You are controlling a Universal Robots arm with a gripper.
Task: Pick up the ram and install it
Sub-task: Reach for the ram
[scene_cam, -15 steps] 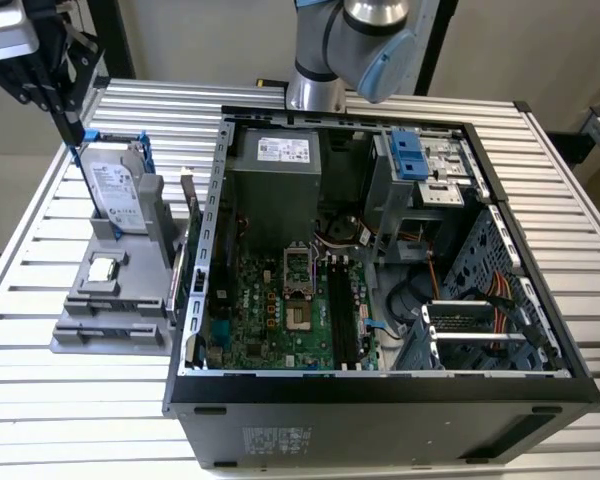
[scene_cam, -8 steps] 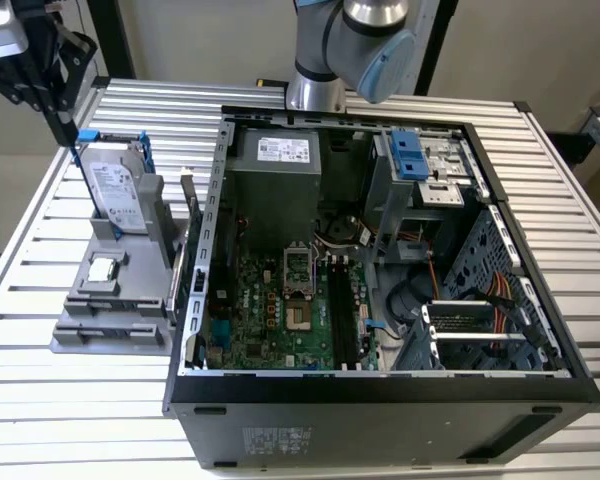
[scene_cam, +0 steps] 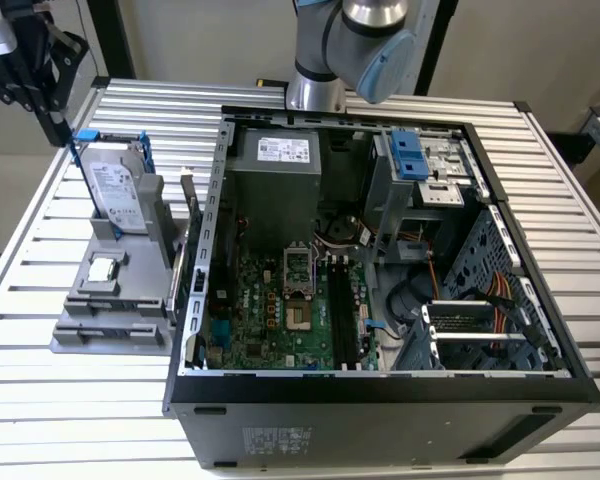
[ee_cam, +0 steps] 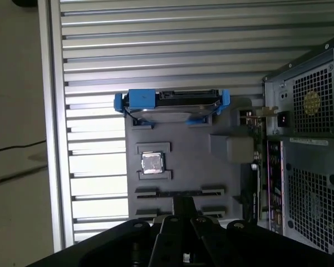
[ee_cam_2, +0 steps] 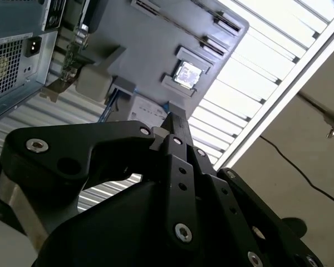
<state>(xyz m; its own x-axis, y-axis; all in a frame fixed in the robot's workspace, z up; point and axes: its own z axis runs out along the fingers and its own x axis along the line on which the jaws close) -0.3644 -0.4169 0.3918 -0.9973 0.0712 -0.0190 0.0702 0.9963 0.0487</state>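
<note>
Ram [scene_cam: 188, 205] sits outside the computer case [scene_cam: 380, 400], and as far as the exterior view shows it stands on its long edge as a thin dark stick. It is in the grey holder [scene_cam: 110, 325], in the slotted supports at the end away from the hard drive. It is not installed yet.

The holder lies on the slatted worktop [scene_cam: 40, 400], near the worktop's edge on the exterior view's left. Also on the holder are the silver hard drive [scene_cam: 115, 190], upright in its blue rails, and the small square processor chip [scene_cam: 102, 268], lying flat in its pocket.

Over to the tool [ee_cam_2: 173, 121]: it's up above the holder near the hard drive, toward the worktop's far corner on the exterior view's left. Its fingers are closed tip to tip with nothing showing between them, and it is clear of the ram.

The case lies open in the middle of the worktop. Its green motherboard [scene_cam: 270, 320] is exposed, with the long black slots [scene_cam: 342, 310] beside the processor socket. The arm [scene_cam: 365, 40] rises at the worktop's far edge behind the case.
</note>
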